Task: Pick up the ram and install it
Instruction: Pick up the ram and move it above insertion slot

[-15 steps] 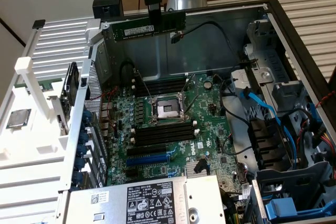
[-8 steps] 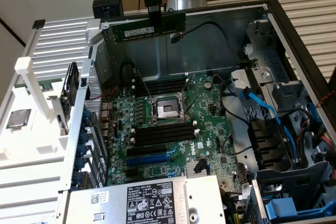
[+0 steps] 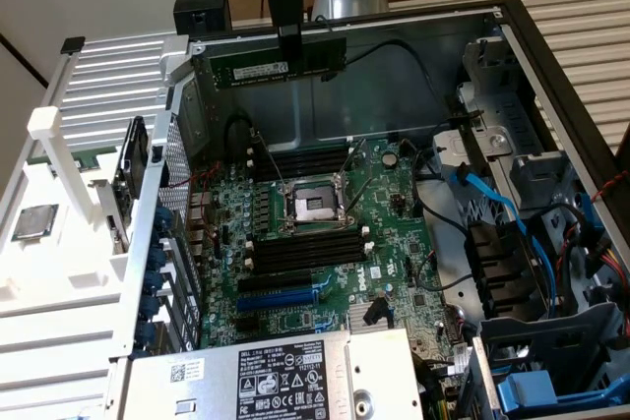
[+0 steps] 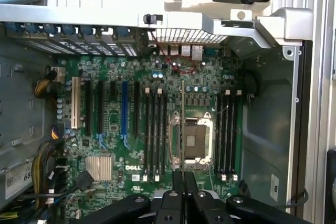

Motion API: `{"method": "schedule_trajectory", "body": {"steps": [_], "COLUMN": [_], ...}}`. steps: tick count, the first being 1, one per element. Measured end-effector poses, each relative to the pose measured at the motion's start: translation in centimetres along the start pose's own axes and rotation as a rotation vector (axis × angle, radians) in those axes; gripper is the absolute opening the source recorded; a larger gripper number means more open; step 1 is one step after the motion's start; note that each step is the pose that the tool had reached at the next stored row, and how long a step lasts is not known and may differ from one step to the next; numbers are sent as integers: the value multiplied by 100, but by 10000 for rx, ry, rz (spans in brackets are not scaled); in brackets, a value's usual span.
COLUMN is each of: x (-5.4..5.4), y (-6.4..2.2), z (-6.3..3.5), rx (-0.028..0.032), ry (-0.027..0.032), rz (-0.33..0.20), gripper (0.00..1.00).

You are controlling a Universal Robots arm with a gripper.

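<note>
The open computer case (image 3: 551,66) lies below the tool, with the green motherboard (image 3: 325,272) on its floor. On the board, well beneath the tool, long black memory slots (image 3: 307,251) flank the square processor socket (image 3: 313,206).

The ram (image 3: 246,72) is up in the air in front of the case's far wall, held level and lengthwise, clear of the board. The tool (image 3: 292,50) is closed narrowly on it, pinching its upper edge near the middle.

The stick looks light, thin and stiff, but likely fragile. The mid-length hold on the long edge keeps it balanced. The faces with chips and the contact edge are best left untouched, and any push into a slot should be straight, since a thin board may flex or crack if twisted.

The exterior view gives the ram's height and its broad face with the pale label. The wrist view shows the ram (image 4: 182,129) edge-on as a thin line running out from the tool (image 4: 179,178), lying over the socket (image 4: 195,139) between the slot banks (image 4: 155,135).
</note>
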State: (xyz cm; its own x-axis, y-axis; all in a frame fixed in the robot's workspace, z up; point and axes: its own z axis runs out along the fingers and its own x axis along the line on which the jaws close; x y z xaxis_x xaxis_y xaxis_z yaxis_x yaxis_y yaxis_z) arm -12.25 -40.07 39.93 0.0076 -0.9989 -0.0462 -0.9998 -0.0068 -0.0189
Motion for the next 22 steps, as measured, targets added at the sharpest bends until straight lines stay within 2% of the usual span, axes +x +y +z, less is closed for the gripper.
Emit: {"method": "schedule_trajectory", "body": {"steps": [3, 4, 6, 10, 13, 15, 22], "x": [-27, -32, -44, -77, -89, -97, -85], "y": [-14, -24, -39, -80, -107, -125, -130], "z": [21, 29, 51, 100, 137, 170, 296], "rx": [-138, -158, -163, -189, -269, -299, -308], "ry": [55, 87, 152, 231, 242, 244, 244], "rz": [3, 5, 5, 6, 7, 9, 9], "gripper": [12, 12, 12, 12, 12, 12, 12]}}
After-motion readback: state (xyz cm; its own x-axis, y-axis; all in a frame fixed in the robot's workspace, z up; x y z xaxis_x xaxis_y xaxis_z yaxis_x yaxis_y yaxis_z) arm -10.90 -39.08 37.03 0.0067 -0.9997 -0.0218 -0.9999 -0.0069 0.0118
